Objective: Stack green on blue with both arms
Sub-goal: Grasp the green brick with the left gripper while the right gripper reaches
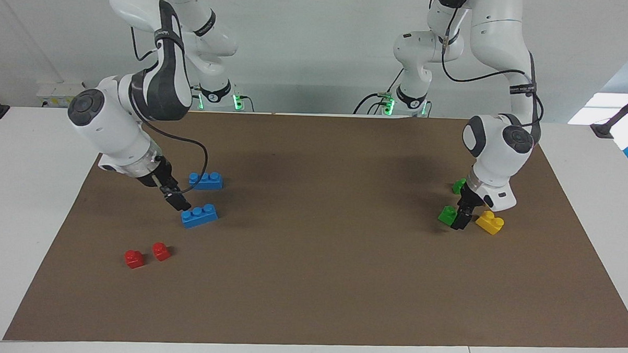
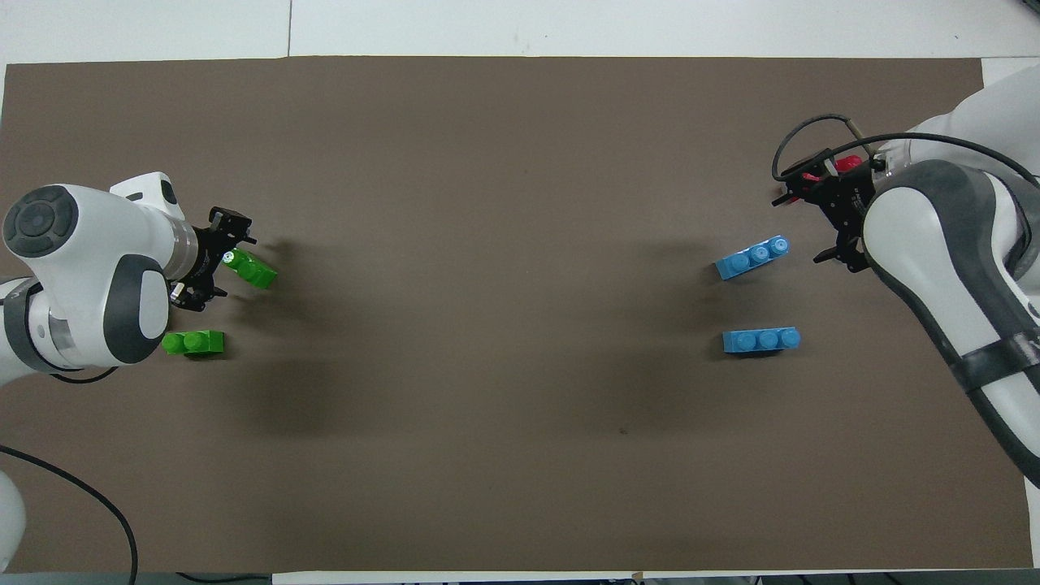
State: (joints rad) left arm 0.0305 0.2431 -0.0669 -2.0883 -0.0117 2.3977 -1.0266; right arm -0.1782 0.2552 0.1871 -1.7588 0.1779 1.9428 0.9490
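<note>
One yellow brick [image 1: 490, 222] crowds left jaws, open at green brick [image 1: 447, 214]; right jaws open high above blue brick [image 1: 200, 215].

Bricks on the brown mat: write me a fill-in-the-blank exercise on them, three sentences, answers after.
1. Each blue brick has ____ round studs on top.
2. The two small bricks lying farthest from the robots are ____ in colour.
3. At the left arm's end of the table, the left hand is down at a ____ brick, with a yellow brick beside it.

Missing words: three; red; green
</note>
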